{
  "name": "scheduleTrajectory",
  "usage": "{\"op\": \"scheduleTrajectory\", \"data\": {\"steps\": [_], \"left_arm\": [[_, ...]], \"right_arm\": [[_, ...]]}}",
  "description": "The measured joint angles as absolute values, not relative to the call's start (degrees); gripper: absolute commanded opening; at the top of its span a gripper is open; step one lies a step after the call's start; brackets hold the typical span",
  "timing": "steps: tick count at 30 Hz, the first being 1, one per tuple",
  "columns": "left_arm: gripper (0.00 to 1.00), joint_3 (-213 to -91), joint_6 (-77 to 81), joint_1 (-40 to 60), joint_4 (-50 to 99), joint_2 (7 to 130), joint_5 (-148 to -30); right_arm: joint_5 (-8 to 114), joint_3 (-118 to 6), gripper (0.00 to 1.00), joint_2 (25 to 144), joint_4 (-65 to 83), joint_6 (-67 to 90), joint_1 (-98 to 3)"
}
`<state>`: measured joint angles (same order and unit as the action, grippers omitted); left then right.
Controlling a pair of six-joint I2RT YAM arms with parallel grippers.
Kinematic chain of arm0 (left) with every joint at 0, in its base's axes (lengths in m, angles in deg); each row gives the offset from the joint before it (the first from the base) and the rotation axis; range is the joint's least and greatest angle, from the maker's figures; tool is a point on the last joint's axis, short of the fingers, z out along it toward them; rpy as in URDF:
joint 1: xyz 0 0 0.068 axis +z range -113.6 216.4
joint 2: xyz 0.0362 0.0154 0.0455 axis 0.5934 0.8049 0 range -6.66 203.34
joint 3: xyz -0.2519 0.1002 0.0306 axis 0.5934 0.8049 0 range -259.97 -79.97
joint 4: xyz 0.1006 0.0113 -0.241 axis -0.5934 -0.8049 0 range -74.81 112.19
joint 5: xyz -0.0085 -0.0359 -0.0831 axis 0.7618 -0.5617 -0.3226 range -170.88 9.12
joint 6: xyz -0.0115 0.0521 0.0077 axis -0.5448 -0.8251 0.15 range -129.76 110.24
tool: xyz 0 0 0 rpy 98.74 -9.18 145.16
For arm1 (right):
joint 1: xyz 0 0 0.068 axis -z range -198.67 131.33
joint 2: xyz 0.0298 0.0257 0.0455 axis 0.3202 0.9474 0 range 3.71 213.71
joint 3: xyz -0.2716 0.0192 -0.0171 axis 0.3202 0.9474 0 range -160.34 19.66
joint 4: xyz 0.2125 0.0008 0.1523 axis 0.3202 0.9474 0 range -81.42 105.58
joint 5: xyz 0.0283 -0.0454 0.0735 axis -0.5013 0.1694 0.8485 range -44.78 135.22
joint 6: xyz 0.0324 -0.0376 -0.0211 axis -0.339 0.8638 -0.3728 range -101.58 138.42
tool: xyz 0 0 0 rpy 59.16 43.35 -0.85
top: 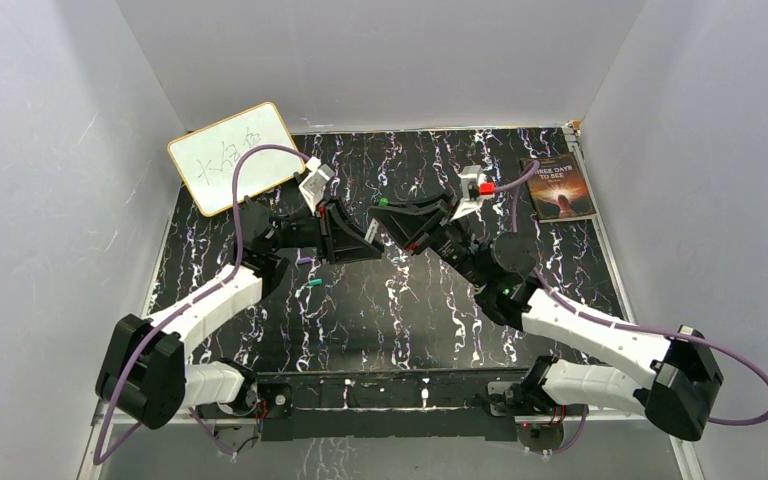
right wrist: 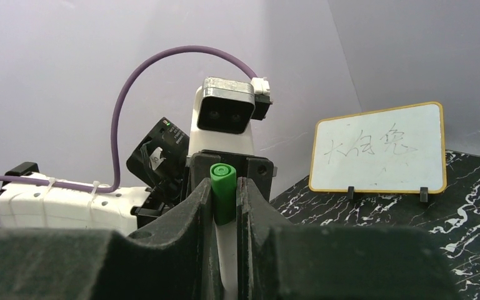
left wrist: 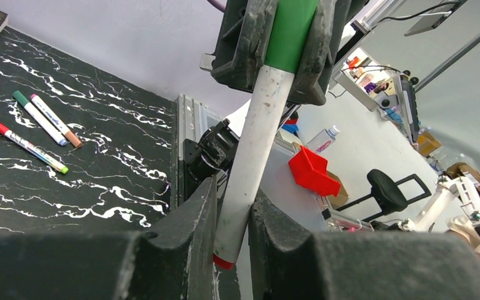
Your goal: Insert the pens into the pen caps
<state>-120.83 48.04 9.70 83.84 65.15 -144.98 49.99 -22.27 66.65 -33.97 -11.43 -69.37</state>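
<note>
The left tool (left wrist: 233,206) is clamped on the white barrel of a pen (left wrist: 253,137), near the pen's red end, with one finger pressed to each side. The pen slants up and away from this tool to the right tool (right wrist: 224,206), which meets it head-on above the table (top: 380,310). The right tool is closed tight on a green cap (right wrist: 222,178). The cap's closed end pokes out just past the fingertips, and the white barrel runs on from the cap between the fingers. How deep the barrel sits in the cap cannot be told.

Off to the left tool's side, three more pens (left wrist: 37,119) lie close together on the table. A teal cap (top: 313,283) lies loose on the table just near of the left tool.
</note>
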Motion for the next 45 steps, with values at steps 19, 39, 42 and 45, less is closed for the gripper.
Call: {"op": "scheduleTrajectory", "data": {"steps": [19,39,42,45], "left_arm": [[0.00,-121.68,40.15,9.31,65.90,63.75,-120.37],[0.00,-147.71,24.13,-16.15,37.57,104.99,-90.75],[0.00,-154.18,22.84,-18.71,34.81,111.14,-88.65],[0.00,-158.16,22.67,-20.55,33.11,115.59,-87.43]], "right_arm": [[44.09,-12.70,0.47,51.28,-2.45,-15.30,-77.43],[-2.92,-20.22,0.47,22.39,47.10,-32.81,-77.11],[-3.56,-20.33,0.47,22.10,50.53,-34.10,-77.13],[-3.54,-20.33,0.47,22.10,53.03,-34.86,-77.11]]}}
